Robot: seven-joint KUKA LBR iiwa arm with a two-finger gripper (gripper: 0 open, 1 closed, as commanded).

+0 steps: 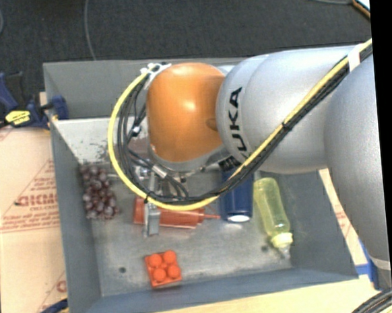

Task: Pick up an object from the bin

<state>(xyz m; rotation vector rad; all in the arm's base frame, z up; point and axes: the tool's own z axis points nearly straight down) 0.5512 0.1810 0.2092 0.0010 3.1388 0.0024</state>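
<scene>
- We locate the gripper left of the frame's centre, below the orange wrist cover, at the left end of a red-orange elongated plastic thing with a thin tip
- The red-orange thing lies flat on the floor of the grey metal bin, mid-frame, with its tip pointing right
- We cannot tell how far the gripper is open, nor whether it has hold of anything, because the wrist cover hides most of it
- A bunch of dark purple toy grapes lies near on the left, and an orange-red square block with four round studs lies near below
- A dark blue cylindrical can sits just beside the thin tip, with a pale yellow-green translucent bottle to its right
- We judge the step in hand to be the closing on the red-orange thing
- We advise centring the gripper across its narrow width, so that both sides are met evenly and it does not pivot
- We advise a straight vertical lift, since a sideways drag could push the tip against the can
- We advise verifying the hold before clearing the bin wall
</scene>
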